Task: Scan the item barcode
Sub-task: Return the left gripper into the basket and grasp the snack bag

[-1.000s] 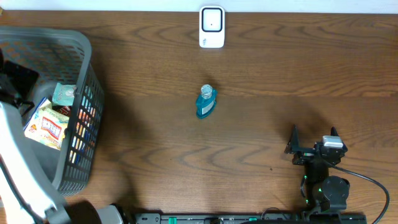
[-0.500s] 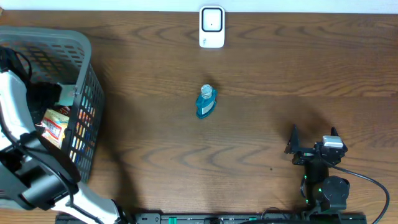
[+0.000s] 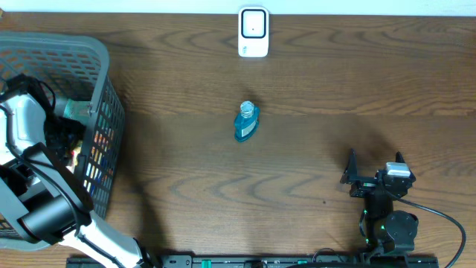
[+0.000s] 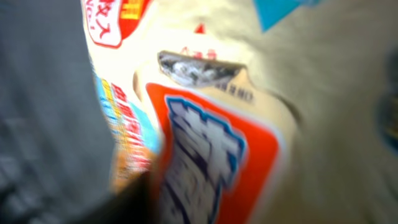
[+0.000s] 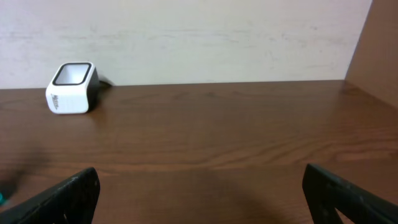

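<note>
Two arms sit at the brown desk, L arm reaching into the grey basket at the desk's left edge, R arm parked at the near right.

Item: a snack packet, cream w/ an orange-red label and blue characters, fills the L wrist view right up against the camera, so it lies directly at the L claw inside the basket. Picture is badly blurred. Can't tell if the packet is touched or gripped.

Basket holds several packs: a teal-topped pack near the right wall, plus more colourful wrappers showing through the mesh. Exact count unclear, since the arm covers much of the inside.

White scanner stands at the far edge, mid-desk, well apart from the basket. Blue bottle lies on the desk between scanner and near edge, approx. centre.

L claw: can't tell how far apart the fingers are. R claw: fingers spread wide, holding nothing, above bare desk, facing the far edge, scanner off to its left.
</note>
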Available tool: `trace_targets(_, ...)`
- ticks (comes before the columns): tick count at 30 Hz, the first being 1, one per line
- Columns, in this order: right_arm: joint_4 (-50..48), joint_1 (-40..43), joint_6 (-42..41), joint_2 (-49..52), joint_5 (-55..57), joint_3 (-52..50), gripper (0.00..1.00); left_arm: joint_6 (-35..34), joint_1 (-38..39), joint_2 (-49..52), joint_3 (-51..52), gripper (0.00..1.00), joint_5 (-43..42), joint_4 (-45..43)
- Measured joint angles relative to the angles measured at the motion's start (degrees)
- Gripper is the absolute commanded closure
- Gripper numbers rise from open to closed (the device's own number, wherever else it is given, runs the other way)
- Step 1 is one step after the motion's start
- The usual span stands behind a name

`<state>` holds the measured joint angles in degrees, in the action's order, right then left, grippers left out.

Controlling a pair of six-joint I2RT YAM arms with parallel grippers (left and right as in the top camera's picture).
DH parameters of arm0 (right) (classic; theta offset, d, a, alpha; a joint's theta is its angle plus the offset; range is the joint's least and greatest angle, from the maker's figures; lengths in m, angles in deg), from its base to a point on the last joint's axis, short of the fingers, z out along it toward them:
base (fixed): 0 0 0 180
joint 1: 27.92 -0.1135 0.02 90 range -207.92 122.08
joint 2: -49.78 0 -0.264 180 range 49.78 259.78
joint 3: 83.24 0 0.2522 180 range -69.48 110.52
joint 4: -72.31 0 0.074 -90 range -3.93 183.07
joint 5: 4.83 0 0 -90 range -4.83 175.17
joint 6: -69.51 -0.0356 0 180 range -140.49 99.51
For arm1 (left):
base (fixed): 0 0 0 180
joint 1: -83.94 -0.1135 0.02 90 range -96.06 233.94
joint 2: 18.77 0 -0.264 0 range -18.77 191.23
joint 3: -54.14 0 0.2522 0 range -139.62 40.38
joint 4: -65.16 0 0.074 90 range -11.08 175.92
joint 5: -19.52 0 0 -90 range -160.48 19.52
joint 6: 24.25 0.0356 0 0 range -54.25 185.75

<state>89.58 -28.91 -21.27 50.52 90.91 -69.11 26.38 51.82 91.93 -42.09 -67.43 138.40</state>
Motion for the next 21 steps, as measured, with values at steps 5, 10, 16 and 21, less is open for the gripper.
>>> trace_targets(5,0.02,0.00,-0.02,0.00,0.00,0.00,0.01,0.44,-0.02,-0.35,0.39,0.92,3.21,0.24)
trace_targets(10,0.00,0.00,0.00,0.00,0.00,0.00,0.01,0.39,-0.04,-2.05,0.33,0.92,3.39,0.02)
trace_targets(16,0.00,0.00,-0.02,0.00,0.00,0.00,0.01,0.39,-0.02,-13.25,-3.45,0.93,3.06,-1.95)
trace_targets(21,0.00,0.00,-0.02,0.00,0.00,0.00,0.01,0.39,0.02,-28.09,-6.38,0.93,3.17,-5.25)
